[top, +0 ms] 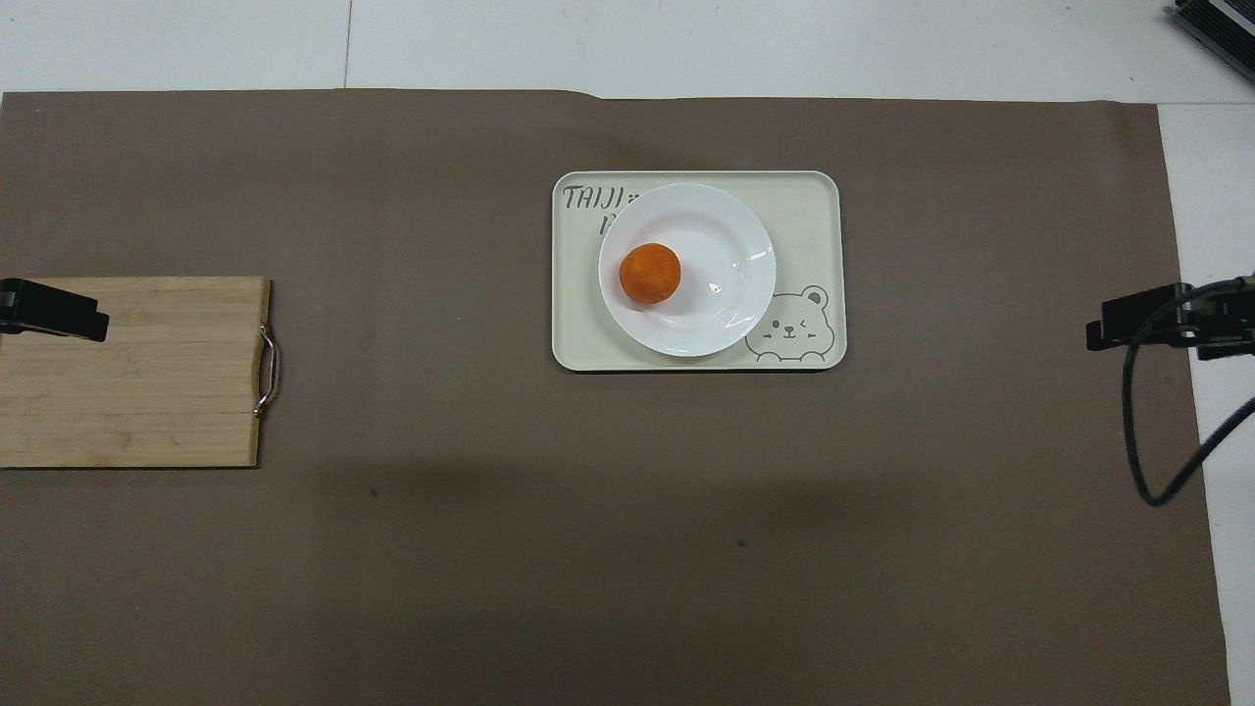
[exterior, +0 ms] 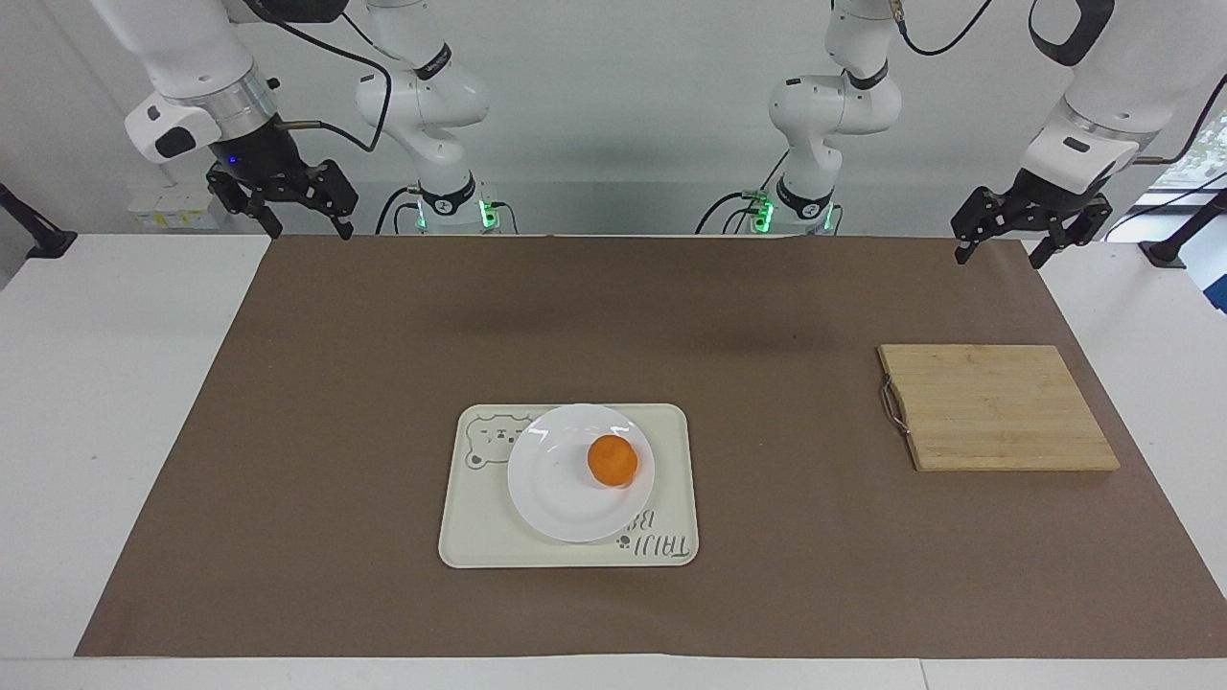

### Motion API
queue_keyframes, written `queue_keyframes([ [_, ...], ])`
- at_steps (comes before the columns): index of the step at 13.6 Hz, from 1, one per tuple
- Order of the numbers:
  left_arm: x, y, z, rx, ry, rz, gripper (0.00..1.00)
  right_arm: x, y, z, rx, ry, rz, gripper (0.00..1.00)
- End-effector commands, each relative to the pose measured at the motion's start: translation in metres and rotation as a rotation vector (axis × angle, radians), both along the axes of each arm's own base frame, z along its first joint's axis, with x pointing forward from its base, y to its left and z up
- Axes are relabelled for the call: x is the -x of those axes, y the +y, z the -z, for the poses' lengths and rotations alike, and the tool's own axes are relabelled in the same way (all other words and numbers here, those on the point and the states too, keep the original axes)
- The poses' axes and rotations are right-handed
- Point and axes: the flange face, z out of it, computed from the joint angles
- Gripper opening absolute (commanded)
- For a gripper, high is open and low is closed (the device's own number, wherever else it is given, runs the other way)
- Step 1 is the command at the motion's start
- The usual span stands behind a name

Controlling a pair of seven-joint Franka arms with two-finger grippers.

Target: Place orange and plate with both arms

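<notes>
We see a white table (exterior: 115,402) covered by a brown paper mat (exterior: 383,316), with a plain pale wall (exterior: 613,105) at the robots' end. Daylight enters through a window (exterior: 1193,144) at the left arm's end of the table.
</notes>
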Motion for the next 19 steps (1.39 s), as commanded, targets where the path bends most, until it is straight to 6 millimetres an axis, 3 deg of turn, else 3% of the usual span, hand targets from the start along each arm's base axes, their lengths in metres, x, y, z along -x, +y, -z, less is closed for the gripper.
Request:
queue_keyframes([
  [1, 0.002, 0.003, -0.007, 0.008, -0.002, 0.009, 1.00, 0.008, -0.014, 0.001, 0.020, 0.025, 0.015, 1.00],
  [11, 0.002, 0.003, -0.007, 0.008, -0.002, 0.009, 1.00, 0.012, -0.011, -0.004, 0.047, 0.016, -0.031, 1.00],
  [15, 0.002, 0.003, -0.007, 0.008, -0.002, 0.009, 1.00, 0.026, -0.012, -0.026, 0.099, -0.020, -0.044, 1.00],
  [19, 0.002, 0.003, -0.007, 0.008, -0.002, 0.009, 1.00, 0.024, -0.011, -0.027, 0.094, -0.031, -0.041, 1.00],
])
